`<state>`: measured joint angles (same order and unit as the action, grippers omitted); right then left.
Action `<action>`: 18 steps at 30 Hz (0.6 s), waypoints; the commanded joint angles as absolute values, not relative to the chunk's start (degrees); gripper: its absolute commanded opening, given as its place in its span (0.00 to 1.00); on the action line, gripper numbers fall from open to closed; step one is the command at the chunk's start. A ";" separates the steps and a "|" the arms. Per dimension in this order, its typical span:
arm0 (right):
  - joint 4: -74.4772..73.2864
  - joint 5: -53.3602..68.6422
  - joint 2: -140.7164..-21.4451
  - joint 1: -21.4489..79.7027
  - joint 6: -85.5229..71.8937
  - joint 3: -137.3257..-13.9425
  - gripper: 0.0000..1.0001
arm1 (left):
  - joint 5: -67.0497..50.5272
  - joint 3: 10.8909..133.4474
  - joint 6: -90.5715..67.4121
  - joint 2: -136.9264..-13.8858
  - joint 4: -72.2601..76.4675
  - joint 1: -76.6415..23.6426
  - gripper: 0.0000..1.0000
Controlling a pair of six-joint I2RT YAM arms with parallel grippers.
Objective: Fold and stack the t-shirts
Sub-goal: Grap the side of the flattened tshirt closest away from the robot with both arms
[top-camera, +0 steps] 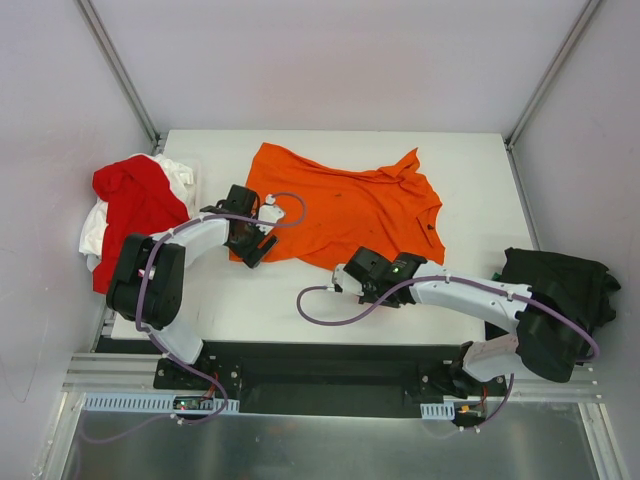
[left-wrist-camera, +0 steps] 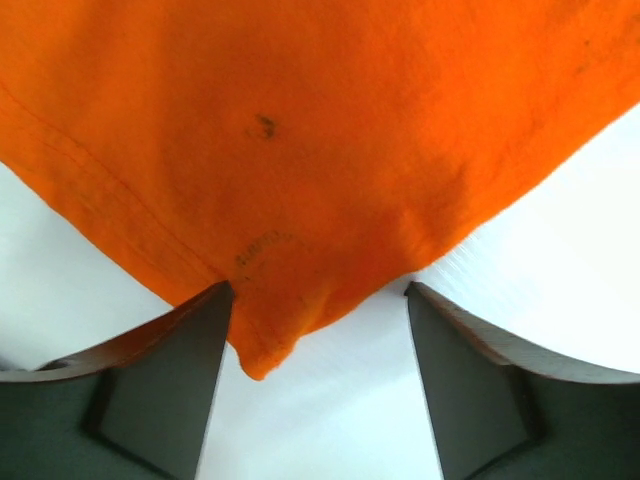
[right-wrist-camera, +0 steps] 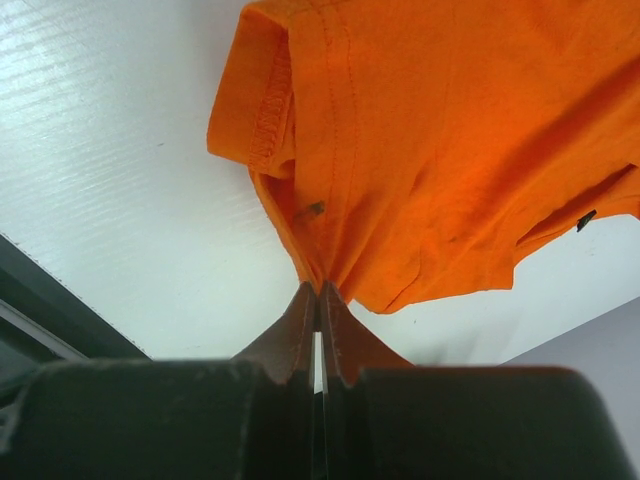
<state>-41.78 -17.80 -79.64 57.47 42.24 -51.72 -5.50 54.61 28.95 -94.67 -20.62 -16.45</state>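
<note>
The orange t-shirt [top-camera: 345, 205] lay spread and somewhat rumpled across the far middle of the white table [top-camera: 260, 300], its collar end bunched toward the right. At the shirt's near left corner stood the left gripper [top-camera: 252, 243], jaws apart. The top external view showed only its dark body over the cloth edge. The left wrist view showed the pointed corner of the cloth lying flat on the table between the two fingers, with the left finger's tip at the cloth edge, the right finger clear of it, and nothing pinched. That view also showed a small dark spot [left-wrist-camera: 265, 125] on the fabric, farther in from the corner. At the shirt's near edge, right of the left gripper, the right gripper [top-camera: 350, 275] was clamped on the cloth. The overhead view hid the contact. The right wrist view showed the fingers pressed together with a gathered fold of orange fabric caught at their tips and a stitched hem [right-wrist-camera: 268, 110] rising just beyond. Only the top view took in the other garments. A red t-shirt [top-camera: 135, 205] was heaped over a white t-shirt [top-camera: 93, 232] well to the left of the orange one, and a black t-shirt [top-camera: 560, 275] was crumpled at the table's edge well to its right.
</note>
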 commanded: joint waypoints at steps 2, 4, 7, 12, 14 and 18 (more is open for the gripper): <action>-43.51 -18.81 -77.87 57.30 42.19 -53.35 0.01 | -4.75 52.47 28.39 -96.50 -28.74 -16.00 0.63; -43.51 -18.90 -77.96 57.22 42.19 -53.44 0.01 | -4.48 52.56 28.21 -96.94 -29.27 -15.73 0.52; -43.77 -19.16 -77.44 57.30 42.10 -53.09 0.01 | -4.74 52.91 28.21 -97.29 -29.97 -15.21 0.41; -44.65 -19.42 -75.68 57.30 41.66 -52.21 0.01 | -5.45 53.00 27.95 -97.56 -30.76 -14.50 0.25; -45.08 -19.51 -74.89 57.22 41.66 -52.12 0.01 | -5.54 53.26 27.95 -97.73 -31.29 -14.41 0.11; -45.61 -20.04 -73.22 57.13 41.57 -51.86 0.01 | -5.71 53.61 27.86 -97.74 -32.08 -14.33 0.00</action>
<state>-43.24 -18.68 -76.25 57.47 42.19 -51.72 -6.87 54.94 27.46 -95.02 -26.63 -15.27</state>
